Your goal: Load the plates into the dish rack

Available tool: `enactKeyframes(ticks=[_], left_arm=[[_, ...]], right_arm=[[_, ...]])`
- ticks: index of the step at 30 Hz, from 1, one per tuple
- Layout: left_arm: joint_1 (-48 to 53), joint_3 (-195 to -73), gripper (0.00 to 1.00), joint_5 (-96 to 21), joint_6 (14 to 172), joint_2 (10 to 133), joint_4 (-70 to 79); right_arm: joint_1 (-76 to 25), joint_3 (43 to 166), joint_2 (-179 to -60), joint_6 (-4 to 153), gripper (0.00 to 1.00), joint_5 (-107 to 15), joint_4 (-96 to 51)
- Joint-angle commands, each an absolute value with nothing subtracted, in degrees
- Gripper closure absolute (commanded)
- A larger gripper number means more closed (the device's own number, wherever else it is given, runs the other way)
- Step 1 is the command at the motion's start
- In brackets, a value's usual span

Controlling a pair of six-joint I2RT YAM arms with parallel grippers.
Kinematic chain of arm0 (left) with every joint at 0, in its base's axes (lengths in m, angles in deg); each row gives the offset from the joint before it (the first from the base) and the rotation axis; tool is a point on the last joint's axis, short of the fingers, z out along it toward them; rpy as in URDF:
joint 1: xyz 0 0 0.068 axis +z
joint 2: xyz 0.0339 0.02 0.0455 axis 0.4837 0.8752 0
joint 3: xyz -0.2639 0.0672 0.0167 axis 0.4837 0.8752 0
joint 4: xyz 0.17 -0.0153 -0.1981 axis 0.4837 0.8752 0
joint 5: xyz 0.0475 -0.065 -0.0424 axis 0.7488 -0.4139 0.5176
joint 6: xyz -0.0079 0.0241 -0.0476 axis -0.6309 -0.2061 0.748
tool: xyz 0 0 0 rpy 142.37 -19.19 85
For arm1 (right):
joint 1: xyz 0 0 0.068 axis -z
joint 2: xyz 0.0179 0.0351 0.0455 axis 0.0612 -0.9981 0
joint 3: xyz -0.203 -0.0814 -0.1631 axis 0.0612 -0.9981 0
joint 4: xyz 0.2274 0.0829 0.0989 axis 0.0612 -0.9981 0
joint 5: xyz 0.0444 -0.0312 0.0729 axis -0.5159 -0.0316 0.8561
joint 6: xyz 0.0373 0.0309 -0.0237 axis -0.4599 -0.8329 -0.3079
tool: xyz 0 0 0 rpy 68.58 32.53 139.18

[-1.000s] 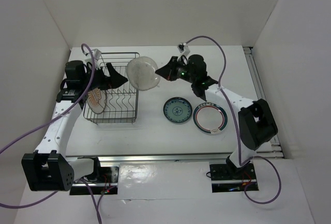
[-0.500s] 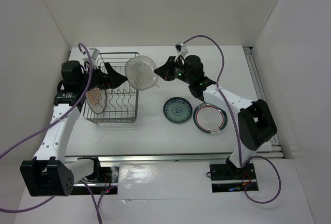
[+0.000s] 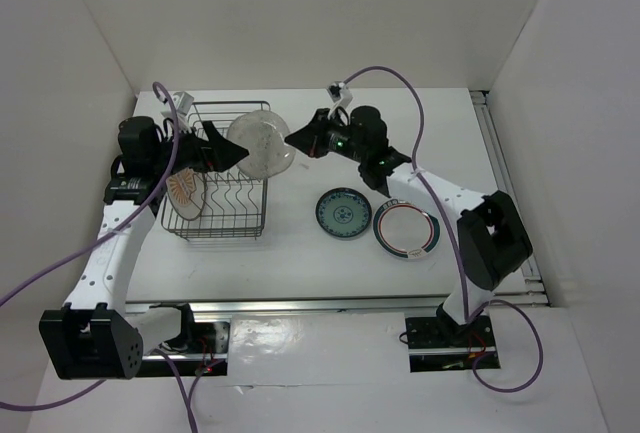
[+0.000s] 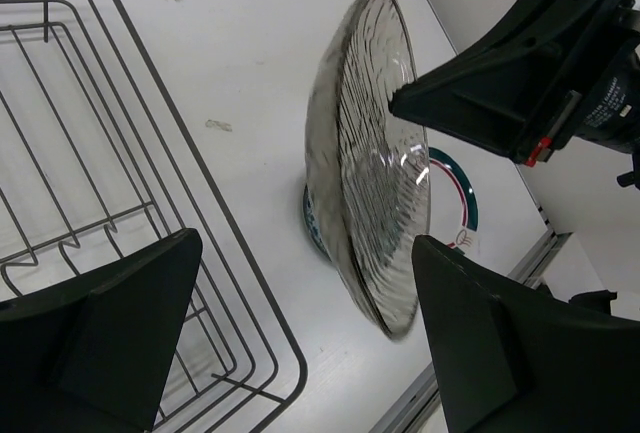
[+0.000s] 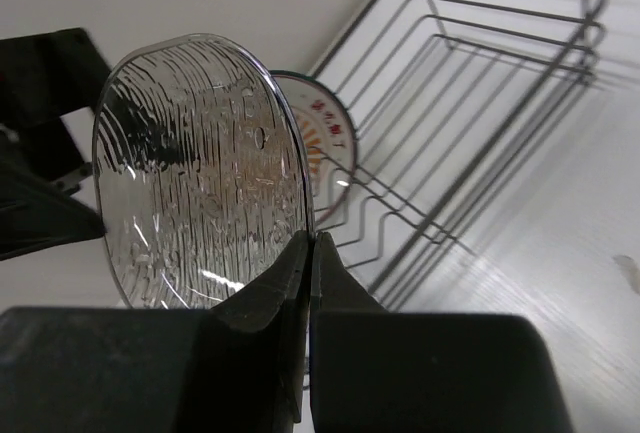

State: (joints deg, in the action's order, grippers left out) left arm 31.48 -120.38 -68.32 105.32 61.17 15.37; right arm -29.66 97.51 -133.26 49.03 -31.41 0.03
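Observation:
The translucent grey plate (image 3: 260, 145) (image 4: 370, 173) (image 5: 200, 183) hangs on edge above the right rim of the dish rack (image 3: 222, 215) (image 5: 480, 103). My right gripper (image 3: 295, 140) (image 5: 310, 243) is shut on its rim. My left gripper (image 3: 224, 147) (image 4: 305, 253) is open just left of the plate, whose lower edge reaches in between the spread fingers without touching them. The orange sunburst plate (image 3: 185, 193) (image 5: 322, 143) stands in the rack. The teal-blue plate (image 3: 343, 213) and the white plate with the green-and-red rim (image 3: 406, 229) lie flat on the table.
The rack's wire prongs (image 4: 90, 223) sit just under my left gripper. White walls close in the table on the left, back and right. A purple cable (image 3: 420, 103) arcs over the right arm.
My right gripper has carried the grey plate a little further left over the rack's right rim, close to the left gripper. The left arm shifted slightly, then held still.

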Motion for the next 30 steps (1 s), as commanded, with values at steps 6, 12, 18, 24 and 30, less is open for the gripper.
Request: enactKeyframes(ticks=[6,12,18,24,30], left_arm=[[31.5,-121.0,0.59,-67.7,105.7,61.5,12.5],[31.5,-121.8,1.0,-62.1,105.7,59.7,14.1],[31.5,-122.5,1.0,-39.9,98.2,56.1,19.2],[31.5,-124.0,1.0,-29.5,97.1,59.6,22.2],[31.5,-125.2,1.0,-34.8,96.4,63.6,24.3]], right_arm=[[-35.2,98.1,-132.0,47.5,1.0,-30.0,6.3],[-35.8,98.0,-132.0,49.7,0.0,-31.7,5.3],[-35.8,96.4,-129.7,54.2,0.0,-39.4,-2.1],[-34.2,93.8,-126.6,55.6,0.0,-38.8,-3.2],[-31.6,90.7,-123.6,55.6,0.0,-36.9,-2.7]])
